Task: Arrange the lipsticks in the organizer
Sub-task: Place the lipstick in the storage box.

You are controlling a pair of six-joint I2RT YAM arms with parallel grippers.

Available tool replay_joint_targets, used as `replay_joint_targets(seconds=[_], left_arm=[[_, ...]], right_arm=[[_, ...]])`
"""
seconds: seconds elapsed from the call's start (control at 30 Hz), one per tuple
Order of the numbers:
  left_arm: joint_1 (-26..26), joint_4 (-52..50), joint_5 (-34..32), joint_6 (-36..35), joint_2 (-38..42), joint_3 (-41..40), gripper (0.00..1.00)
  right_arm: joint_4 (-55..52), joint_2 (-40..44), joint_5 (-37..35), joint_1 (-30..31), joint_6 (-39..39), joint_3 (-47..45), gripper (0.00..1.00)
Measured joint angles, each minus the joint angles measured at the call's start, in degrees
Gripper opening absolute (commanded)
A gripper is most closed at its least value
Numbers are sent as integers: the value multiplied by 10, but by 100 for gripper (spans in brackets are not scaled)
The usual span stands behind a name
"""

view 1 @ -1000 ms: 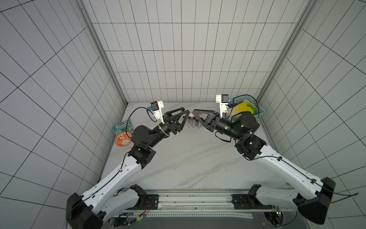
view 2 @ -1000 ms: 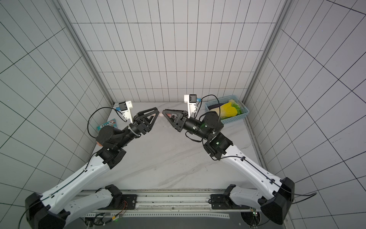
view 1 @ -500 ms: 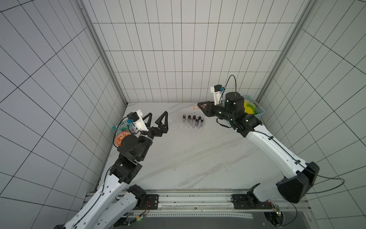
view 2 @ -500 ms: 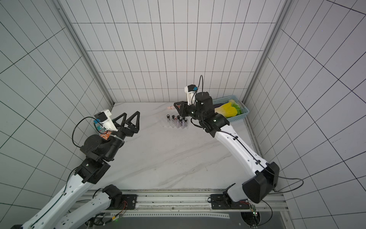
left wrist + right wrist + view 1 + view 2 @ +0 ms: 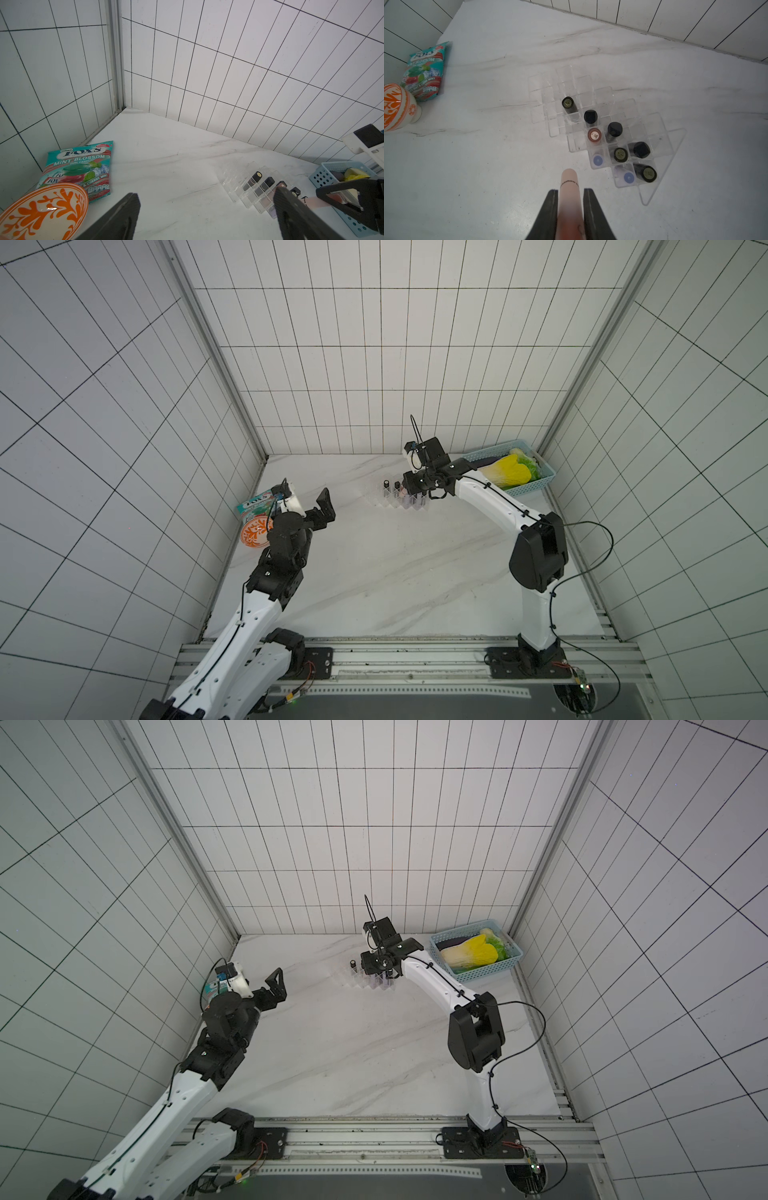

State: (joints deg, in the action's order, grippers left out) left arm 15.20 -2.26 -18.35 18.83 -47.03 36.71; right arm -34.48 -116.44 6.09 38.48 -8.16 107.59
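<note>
right tool [image 5: 570, 190]: jaws closed on a slim pale pink lipstick tube [image 5: 568, 178], one finger on each side, and the tube sticks out past the fingertips. its long axis runs in line with the fingers. the rounded free end points at the table [image 5: 467, 176] just beside the clear plastic stepped organizer [image 5: 670, 145], nearest the cell holding a lilac-capped tube [image 5: 598, 160], and it is not in any cell. there is dark lettering along the pink tube, too blurred to read.

organizer sits toward the table's back edge, about midway across, near a light blue perforated basket [image 5: 528, 485] in the back right corner. in both top views the right tool hangs over the organizer's right end. nine tubes stand upright in the cells, caps up: six glossy black lipstick tubes [image 5: 590, 116], one brown-pink capped tube [image 5: 595, 135] and two lilac.

left tool [image 5: 205, 191]: jaws spread wide, holding nothing, raised over the table's left edge, well apart from the organizer.

teal candy bag [image 5: 79, 166] at the left edge reads "savoria fox's mint blossom oval candy". an orange-and-white patterned bowl [image 5: 41, 207] overlaps its corner.
</note>
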Motion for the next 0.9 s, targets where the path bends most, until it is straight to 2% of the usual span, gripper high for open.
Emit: replay_joint_targets(seconds=[0.3, 0.9], left_arm=[[-57, 59, 24, -18, -24, -34, 99], [-63, 89, 52, -24, -28, -43, 99]], right_arm=[[-8, -48, -10, 0, 22, 27, 4], [-13, -127, -10, 0, 36, 130, 5]])
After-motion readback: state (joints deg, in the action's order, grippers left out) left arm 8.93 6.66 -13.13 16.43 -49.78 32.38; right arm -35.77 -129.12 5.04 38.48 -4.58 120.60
